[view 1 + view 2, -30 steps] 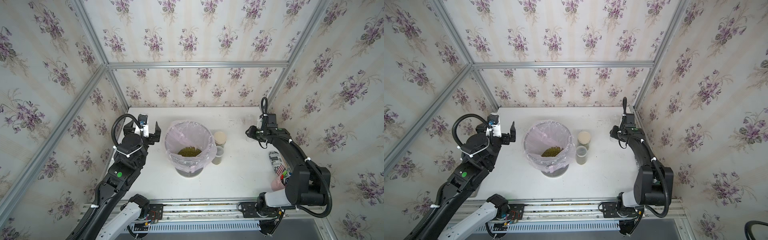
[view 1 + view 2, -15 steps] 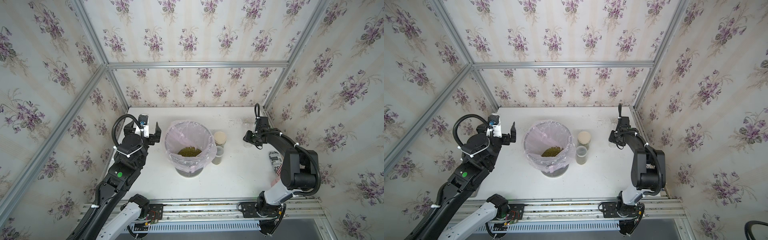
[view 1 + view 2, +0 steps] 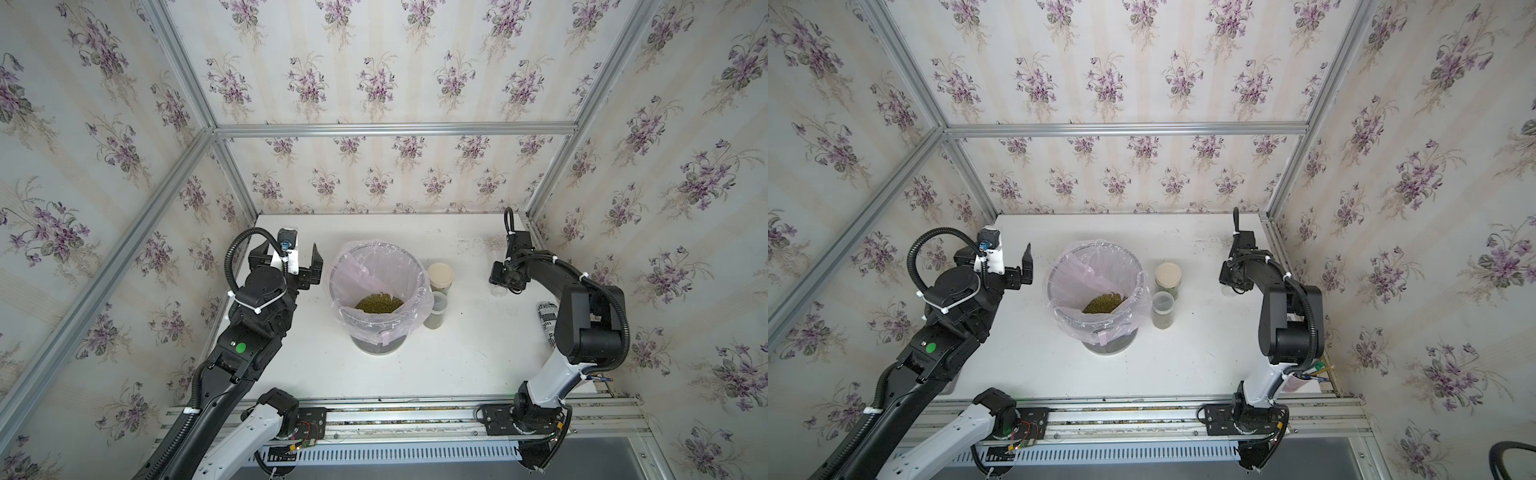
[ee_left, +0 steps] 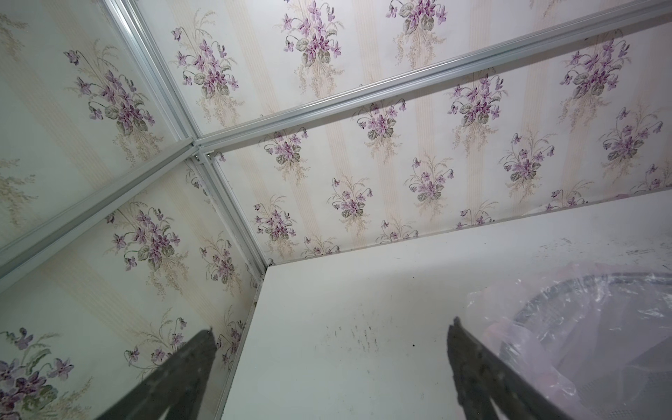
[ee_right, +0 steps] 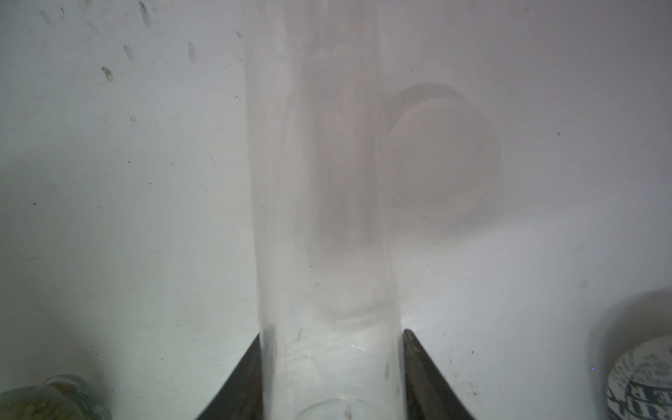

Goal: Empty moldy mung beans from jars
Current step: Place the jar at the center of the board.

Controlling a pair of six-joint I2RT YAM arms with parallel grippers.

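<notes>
Mung beans (image 3: 378, 302) lie heaped in the pink-bagged bin (image 3: 374, 248) at mid-table. Two jars stand right of it: one with a tan lid (image 3: 440, 275), and a smaller jar (image 3: 437, 311) with beans low inside. My right gripper (image 5: 331, 335) points down at the table's right back and is shut on a clear, empty jar (image 5: 320, 182). In both top views that jar is mostly hidden under the gripper (image 3: 500, 281). A whitish round lid (image 5: 442, 156) lies on the table beside it. My left gripper (image 3: 289, 261) hangs open and empty left of the bin.
A black-and-white printed can (image 3: 548, 320) lies by the right wall, behind my right arm. A pink cup of pens (image 3: 1296, 380) stands at the front right corner. Walls close the table on three sides; dark smudges mark the white tabletop (image 4: 363, 338).
My right arm has folded its elbow back, and its gripper has come a little leftward and lower with the clear jar. The left arm has not moved.
</notes>
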